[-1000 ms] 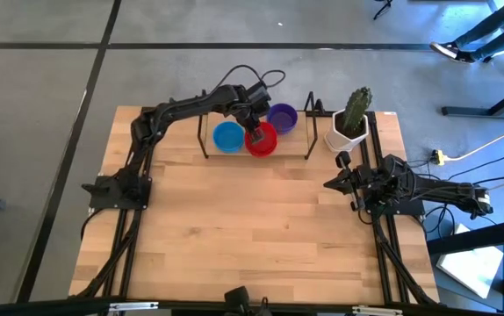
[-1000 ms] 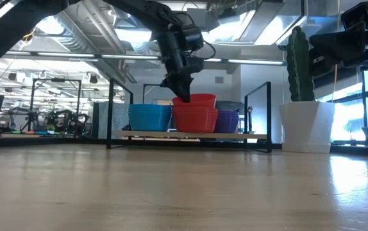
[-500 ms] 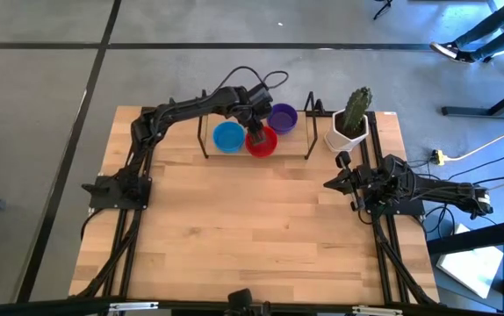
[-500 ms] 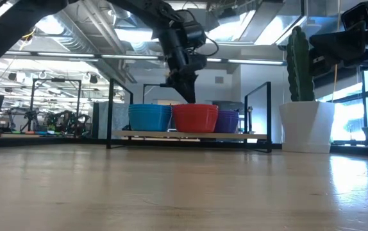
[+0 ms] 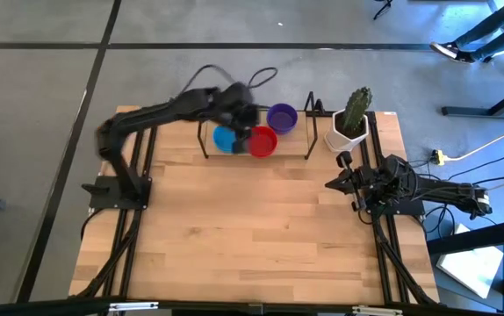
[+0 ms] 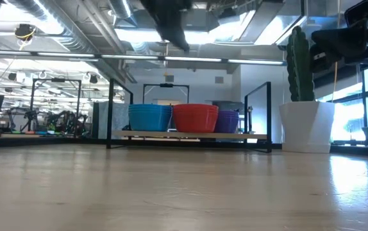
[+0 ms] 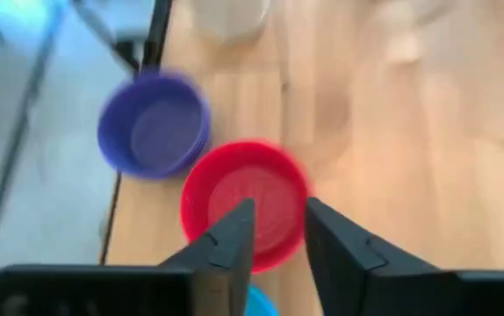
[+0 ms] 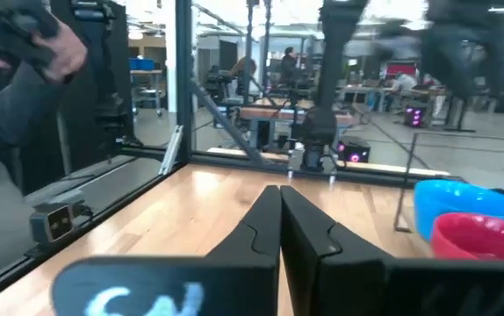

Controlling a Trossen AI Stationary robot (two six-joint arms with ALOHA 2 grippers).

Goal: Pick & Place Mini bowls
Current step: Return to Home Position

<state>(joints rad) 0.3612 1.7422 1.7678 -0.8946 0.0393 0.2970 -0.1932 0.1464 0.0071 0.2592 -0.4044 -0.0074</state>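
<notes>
The mini bowls stand in three stacks on a low black-framed shelf [image 6: 190,135] at the table's far edge: blue [image 5: 225,139], red [image 5: 263,141] and purple [image 5: 282,117]. In the low view the blue stack [image 6: 150,117], red stack [image 6: 195,117] and purple stack [image 6: 227,120] rest bottom-down on the shelf board. My left gripper [image 7: 278,209] is open and empty, high above the red stack [image 7: 245,197]; it is blurred in the high view [image 5: 239,117]. My right gripper [image 8: 280,215] is shut and empty, at the table's right side [image 5: 335,182].
A white pot with a green cactus [image 5: 350,123] stands at the far right, beside the shelf's upright rods [image 5: 310,132]. Bare wooden tabletop [image 5: 252,228] lies between the shelf and the near edge. A person's sleeve [image 8: 15,105] shows beyond the table.
The top red bowl, held raised over the red stack a second ago, now sits nested in it. My left gripper has let go of it, then risen well above the shelf and drawn back toward the table's left, turning a little.
</notes>
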